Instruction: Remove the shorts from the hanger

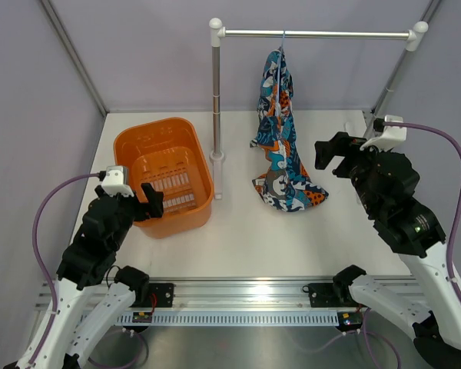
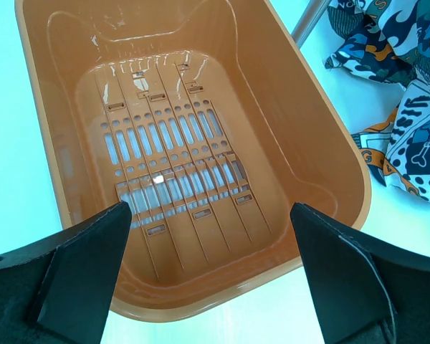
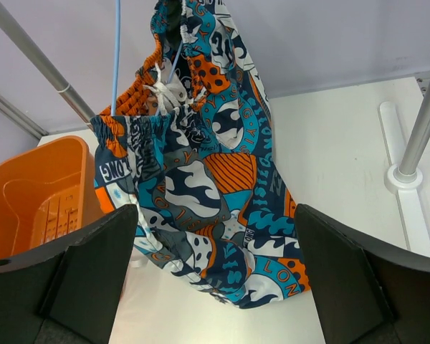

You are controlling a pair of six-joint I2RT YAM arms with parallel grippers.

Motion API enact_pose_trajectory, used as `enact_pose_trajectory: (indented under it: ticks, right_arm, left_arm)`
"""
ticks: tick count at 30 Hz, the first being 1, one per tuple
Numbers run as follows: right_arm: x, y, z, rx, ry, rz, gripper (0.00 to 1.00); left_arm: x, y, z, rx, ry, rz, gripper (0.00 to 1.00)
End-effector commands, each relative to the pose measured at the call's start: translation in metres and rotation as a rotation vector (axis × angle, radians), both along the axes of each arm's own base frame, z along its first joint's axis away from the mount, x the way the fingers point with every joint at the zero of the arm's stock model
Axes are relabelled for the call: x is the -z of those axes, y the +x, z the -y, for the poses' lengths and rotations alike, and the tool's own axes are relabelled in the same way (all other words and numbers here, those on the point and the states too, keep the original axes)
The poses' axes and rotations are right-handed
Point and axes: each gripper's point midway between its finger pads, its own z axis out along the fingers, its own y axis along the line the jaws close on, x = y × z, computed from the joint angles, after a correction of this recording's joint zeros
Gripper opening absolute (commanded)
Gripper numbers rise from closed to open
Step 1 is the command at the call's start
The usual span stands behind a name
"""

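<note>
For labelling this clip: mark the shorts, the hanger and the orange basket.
shorts (image 3: 201, 186), right wrist view, printed front panel.
hanger (image 3: 116, 57), right wrist view, light-blue wire side.
orange basket (image 2: 301, 143), left wrist view, inner right wall.

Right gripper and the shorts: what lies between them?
Nothing but bare table lies between the right gripper and the shorts, as the top external view shows.
</note>
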Motion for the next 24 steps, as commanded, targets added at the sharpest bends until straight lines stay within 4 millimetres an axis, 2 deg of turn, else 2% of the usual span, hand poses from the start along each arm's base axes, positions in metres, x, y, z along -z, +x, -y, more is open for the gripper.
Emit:
enact_pose_trajectory:
  ticks: [1, 7, 11, 12, 14, 15, 16, 17, 18, 19, 20, 21, 22, 23, 24]
  right_arm:
    - [-0.009, 0.0, 0.001, 0.016, 0.02, 0.023, 0.99]
    - [-0.003, 0.007, -0.002, 0.02, -0.011, -0.029, 1.0]
    - [-0.01, 0.015, -0.01, -0.007, -0.031, -0.026, 0.99]
    - [-0.024, 0.016, -0.013, -0.02, -0.022, 0.007, 1.0]
    - [-0.03, 0.029, -0.025, -0.049, -0.047, 0.008, 0.99]
    - [-0.053, 0.03, -0.027, -0.056, -0.034, 0.048, 0.99]
    - [-0.048, 0.047, -0.039, -0.071, -0.064, 0.021, 0.99]
    - [-0.053, 0.054, -0.047, -0.096, -0.073, 0.018, 1.0]
    - [-0.079, 0.055, -0.05, -0.107, -0.054, 0.06, 0.99]
    - [-0.065, 0.076, -0.063, -0.115, -0.093, 0.011, 0.99]
    - [-0.068, 0.083, -0.067, -0.118, -0.102, 0.009, 0.99]
    - [-0.086, 0.088, -0.066, -0.1, -0.094, 0.043, 1.0]
    - [-0.077, 0.105, -0.075, -0.099, -0.125, 0.021, 0.99]
    - [-0.078, 0.114, -0.078, -0.091, -0.129, 0.026, 0.99]
    - [-0.092, 0.118, -0.08, -0.086, -0.118, 0.059, 0.99]
  left_arm:
    - [-0.015, 0.002, -0.002, -0.005, -0.002, 0.039, 0.99]
    - [-0.014, 0.002, -0.001, -0.003, -0.002, 0.038, 0.99]
    - [-0.015, 0.001, -0.001, -0.002, -0.003, 0.039, 0.99]
    - [-0.015, 0.001, -0.001, 0.0, -0.003, 0.039, 0.99]
    - [-0.015, 0.001, -0.001, 0.0, -0.004, 0.04, 0.99]
    - [-0.015, 0.001, -0.001, 0.0, -0.004, 0.042, 0.99]
    - [-0.015, 0.001, -0.001, 0.0, -0.005, 0.043, 0.99]
    - [-0.017, 0.0, -0.002, 0.0, -0.007, 0.049, 0.99]
    - [-0.017, -0.001, -0.002, 0.0, -0.008, 0.052, 0.99]
    - [-0.018, -0.001, -0.002, 0.001, -0.01, 0.054, 0.99]
    - [-0.018, -0.002, -0.002, -0.001, -0.011, 0.059, 0.99]
    - [-0.019, -0.002, -0.003, -0.002, -0.012, 0.062, 0.99]
    - [-0.019, -0.003, -0.003, -0.002, -0.011, 0.063, 0.99]
    - [-0.02, -0.003, -0.003, -0.002, -0.013, 0.065, 0.99]
    - [-0.02, -0.003, -0.003, -0.002, -0.015, 0.067, 0.99]
